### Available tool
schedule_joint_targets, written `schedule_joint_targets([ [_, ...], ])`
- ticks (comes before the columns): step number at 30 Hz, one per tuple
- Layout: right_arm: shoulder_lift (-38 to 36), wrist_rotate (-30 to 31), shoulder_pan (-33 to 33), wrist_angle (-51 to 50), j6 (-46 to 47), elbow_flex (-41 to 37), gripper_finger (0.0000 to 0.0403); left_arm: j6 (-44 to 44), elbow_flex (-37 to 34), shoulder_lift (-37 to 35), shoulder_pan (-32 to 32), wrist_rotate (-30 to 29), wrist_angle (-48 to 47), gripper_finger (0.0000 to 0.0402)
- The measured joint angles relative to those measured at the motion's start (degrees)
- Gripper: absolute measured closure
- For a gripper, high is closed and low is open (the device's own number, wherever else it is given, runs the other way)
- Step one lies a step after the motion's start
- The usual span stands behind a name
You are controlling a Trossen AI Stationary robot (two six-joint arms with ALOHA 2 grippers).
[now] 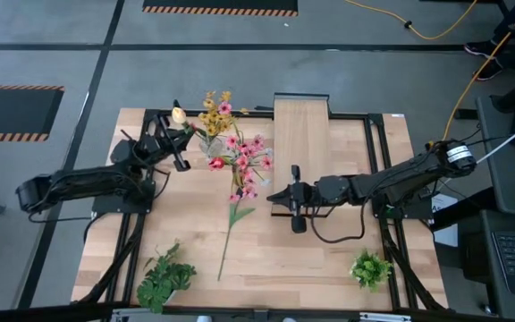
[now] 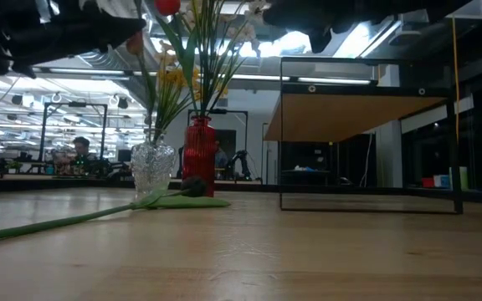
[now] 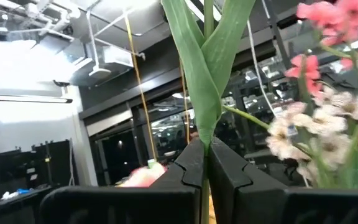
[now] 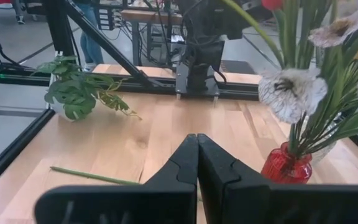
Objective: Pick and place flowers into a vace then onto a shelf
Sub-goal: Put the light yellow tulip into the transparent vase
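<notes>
while the left gripper [image 3: 205, 163] pinches a green flower stem [image 3: 205, 74] near the vace [image 2: 153, 170], the right gripper [image 4: 197, 163] waits, fingers pressed together, beside the shelf [image 1: 302, 134]. one long-stemmed flower [image 1: 240, 192] lies on the table [image 1: 329, 259].

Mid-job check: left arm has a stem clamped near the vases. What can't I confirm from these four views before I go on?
- Held stem: the left gripper grips it; its blossom is cut off by the left wrist view's top edge.
- Glass vase: high view buries it under blossoms; low view shows it small and backlit, so which stems sit inside is unclear.
- Right gripper: shut, apparently empty.
</notes>
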Motion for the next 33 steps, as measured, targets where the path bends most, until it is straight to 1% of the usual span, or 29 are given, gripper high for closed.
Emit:
schedule_joint_targets([
  [5, 0.0, 0.0, 0.0, 0.0, 0.0, 0.0, 0.0398, -1.7, 0.0, 4.9, 2.5, 0.1, 2.8, 0.0398],
  [11, 0.0, 0.0, 0.0, 0.0, 0.0, 0.0, 0.0398, -1.8, 0.0, 9.7, 3.8, 0.1, 5.8, 0.0398],
  [26, 0.0, 0.0, 0.0, 0.0, -1.2, 0.0, 0.0398, -2.3, 0.0, 19.5, 3.8, -0.1, 7.5, 0.0398],
  [33, 0.0, -0.1, 0.0, -0.2, -1.2, 0.0, 0.0398, -2.2, 0.0, 21.6, 3.8, -1.1, 8.4, 0.0393],
])
